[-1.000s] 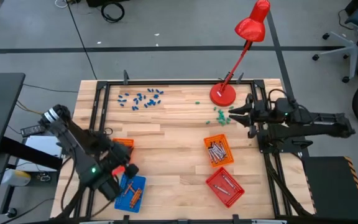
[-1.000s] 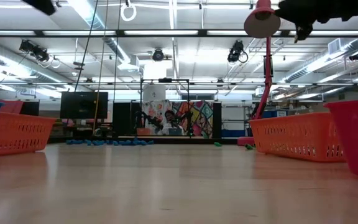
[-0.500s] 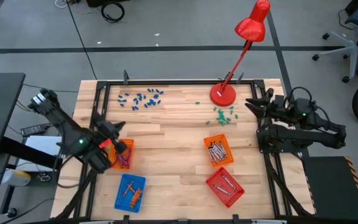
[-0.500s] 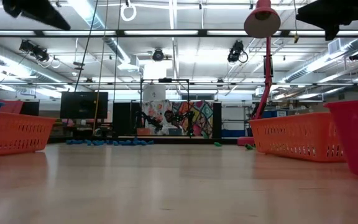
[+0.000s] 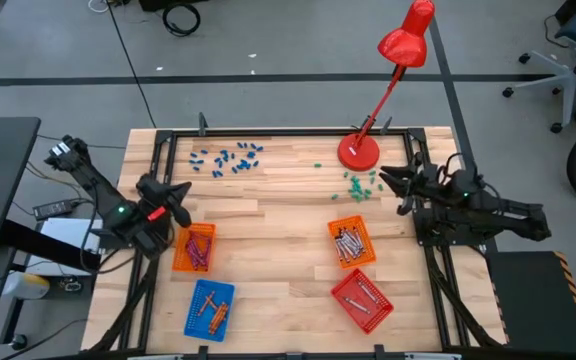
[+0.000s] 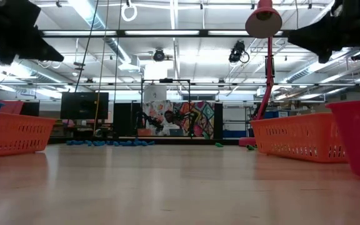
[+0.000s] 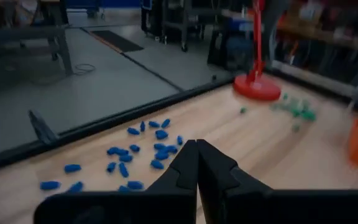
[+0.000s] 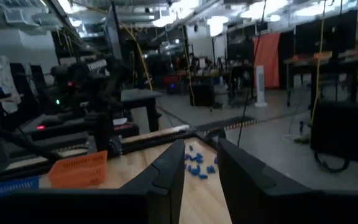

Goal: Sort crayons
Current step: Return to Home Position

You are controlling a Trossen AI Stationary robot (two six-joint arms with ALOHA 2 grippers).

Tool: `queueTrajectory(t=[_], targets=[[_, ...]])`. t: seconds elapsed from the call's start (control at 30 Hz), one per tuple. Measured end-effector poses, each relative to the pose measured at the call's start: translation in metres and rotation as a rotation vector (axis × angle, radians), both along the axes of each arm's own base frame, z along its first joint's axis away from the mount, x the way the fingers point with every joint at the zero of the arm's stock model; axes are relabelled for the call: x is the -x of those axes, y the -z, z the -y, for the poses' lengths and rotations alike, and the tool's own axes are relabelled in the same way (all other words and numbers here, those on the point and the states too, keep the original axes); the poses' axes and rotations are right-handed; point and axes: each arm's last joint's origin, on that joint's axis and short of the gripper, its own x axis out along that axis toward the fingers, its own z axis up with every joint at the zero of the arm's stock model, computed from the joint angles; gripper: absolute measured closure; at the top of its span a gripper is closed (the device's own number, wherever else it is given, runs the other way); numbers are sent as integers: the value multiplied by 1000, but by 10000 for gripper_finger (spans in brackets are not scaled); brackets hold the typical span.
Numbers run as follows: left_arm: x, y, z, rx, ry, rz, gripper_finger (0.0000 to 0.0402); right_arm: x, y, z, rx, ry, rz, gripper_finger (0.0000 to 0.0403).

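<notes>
Wooden tabletop w/ black frame, big lab all round. Found no loose crayons on bare wood; saw them only inside four mesh baskets.

Judged crayons light, stiff, smooth-sided, prob. prone to roll, and liable to snap if squeezed hard. Would pinch one across its mid-length, fingers square to long axis, gentle force, lifting straight up clear of mesh.

Contents, approx.:
- L orange basket, near left edge: held magenta-pink sticks.
- Blue basket, just beside it toward edge opposite lamp: held orange sticks.
- R orange basket, right of centre: held grey-silver sticks.
- Red basket, close by R orange basket: held a few thin sticks, colour hard to tell.

Spotted blue bits scattered at far side, and green bits by red lamp base; couldn't tell what either were.

Saw left end effector closed, fingertips touching, nothing gripped, raised at left edge beside L orange basket. Saw right end effector open w/ clear gap, empty, raised at right edge near green bits. Judged sorting of basket colours prob. complete.
</notes>
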Motion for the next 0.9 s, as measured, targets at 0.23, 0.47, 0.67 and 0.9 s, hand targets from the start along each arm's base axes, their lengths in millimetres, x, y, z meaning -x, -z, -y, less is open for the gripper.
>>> queueTrajectory(t=[0.23, 0.47, 0.67, 0.9], targets=[[-2, 2, -3, -11, -46, 144, 396, -5, 9, 1, 17, -9, 64, 302], [-3, 0, -5, -16, -93, 228, 396, -10, 25, 1, -11, -39, 168, 302], [-3, 0, -6, -18, -98, 230, 396, -12, 30, 1, -39, -41, 156, 302], [-3, 0, -4, -62, -68, 210, 396, -10, 29, 6, 14, 125, 138, 302]])
